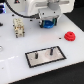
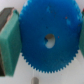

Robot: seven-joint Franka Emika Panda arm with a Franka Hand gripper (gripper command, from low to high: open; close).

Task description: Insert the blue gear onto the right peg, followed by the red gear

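- While the gripper [image 1: 48,23] hangs above the white table [image 1: 15,52], it has the blue gear [image 2: 48,41] clamped between its fingers; the wrist view shows green pads [image 2: 10,42] pressed against the toothed rim on either side.
- Held by the rim, the gear keeps its centre hole free, which I judge is the point: the bore must stay clear to take the peg.
- In the exterior view the blue gear [image 1: 46,23] shows only as a blue patch under the white wrist, at or just above the table top and not yet over the plate [image 1: 46,55].
- That grey, black-bordered plate lies nearer the camera, with two thin dark pins standing on it. The right peg [image 1: 51,50] is the one toward the exterior view's right; it is bare, as is its twin.
- Off to the exterior view's right, the red gear [image 1: 69,36] sits on the table, apart from both plate and arm, waiting its turn.
- A small beige block-like object [image 1: 18,26] stands at the exterior view's left; what it is I cannot tell.
- Judging by this, the job is at its first carry: the gear must travel over the right peg, line hole to pin, then descend. A slight offset would land the bore's edge on the pin tip.
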